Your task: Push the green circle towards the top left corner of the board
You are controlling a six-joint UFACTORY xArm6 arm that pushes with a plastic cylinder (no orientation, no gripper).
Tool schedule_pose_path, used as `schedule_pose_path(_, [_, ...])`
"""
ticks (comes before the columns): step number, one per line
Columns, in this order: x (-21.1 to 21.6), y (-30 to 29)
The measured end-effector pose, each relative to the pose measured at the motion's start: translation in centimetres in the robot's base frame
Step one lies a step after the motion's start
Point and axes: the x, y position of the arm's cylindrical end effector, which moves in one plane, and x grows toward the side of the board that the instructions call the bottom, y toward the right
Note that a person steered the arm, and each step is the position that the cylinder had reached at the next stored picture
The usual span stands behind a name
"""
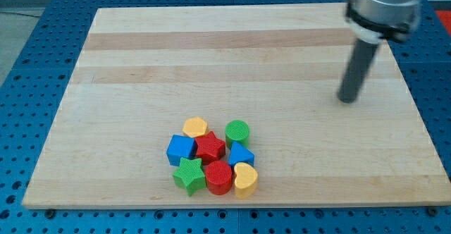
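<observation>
The green circle (pixel 237 131) sits at the top right of a tight cluster of blocks near the view's bottom centre of the wooden board (pixel 211 44). It touches the red star (pixel 210 148) and the blue triangle-like block (pixel 240 155). My tip (pixel 347 100) rests on the board well to the view's right of and above the cluster, far from the green circle. The dark rod rises from it to the arm's grey end at the view's top right.
The cluster also holds a yellow hexagon (pixel 195 127), a blue cube (pixel 181 149), a green star (pixel 189 174), a red cylinder (pixel 219 177) and a yellow heart (pixel 245 178). A blue perforated table (pixel 28 72) surrounds the board.
</observation>
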Motion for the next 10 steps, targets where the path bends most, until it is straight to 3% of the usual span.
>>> schedule_pose_path(2, [12.7,1.8])
schedule_pose_path(3, [15.6,-1.2])
schedule_pose_path(5, [15.5,-3.5])
schedule_pose_path(7, [15.5,-11.1])
schedule_pose_path(10, [15.5,-16.8])
